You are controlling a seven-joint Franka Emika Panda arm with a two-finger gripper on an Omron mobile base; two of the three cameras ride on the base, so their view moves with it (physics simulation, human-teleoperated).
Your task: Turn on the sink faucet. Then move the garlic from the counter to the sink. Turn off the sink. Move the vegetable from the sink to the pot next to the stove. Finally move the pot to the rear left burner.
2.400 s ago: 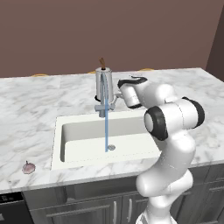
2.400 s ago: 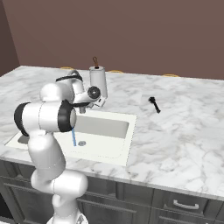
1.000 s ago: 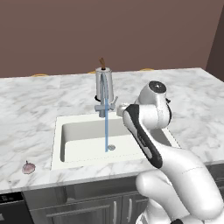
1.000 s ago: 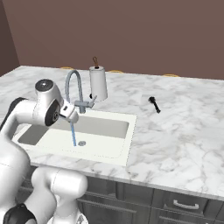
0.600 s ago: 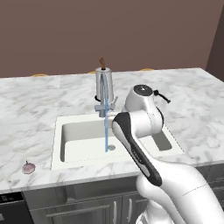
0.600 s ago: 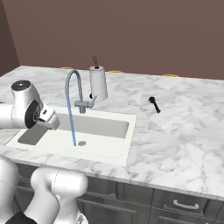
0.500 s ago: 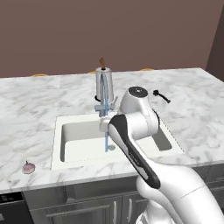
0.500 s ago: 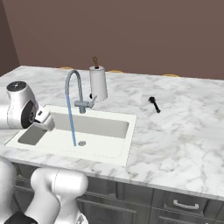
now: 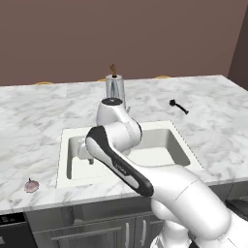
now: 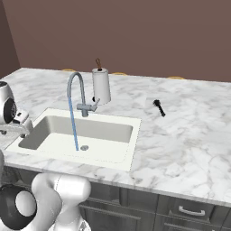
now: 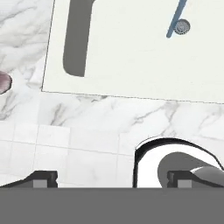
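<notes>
Water runs in a thin blue stream [image 10: 72, 124] from the arched steel sink faucet [image 10: 76, 90] into the off-white sink [image 10: 115, 128], landing by the drain [image 10: 84, 147]. The garlic [image 9: 31, 185], a small pinkish bulb, lies on the marble counter [image 9: 29, 126] left of the sink's front corner; it also peeks in at the left edge of the hand view, garlic [image 11: 2, 83]. My gripper [image 11: 111, 179] is open and empty, its tips wide apart, hanging above the sink's front left part, gripper [image 9: 87, 152], apart from the garlic.
A paper towel roll [image 10: 101, 85] stands behind the faucet. A small black utensil [image 10: 159, 107] lies on the counter right of the sink. My own arm [image 9: 126, 160] arches over the basin and hides the faucet in the left base view. Dark cabinets [image 10: 180, 210] run below.
The arm has swung from the faucet's lever leftward across the sink to its front left side. The water keeps running. The garlic has not moved.
</notes>
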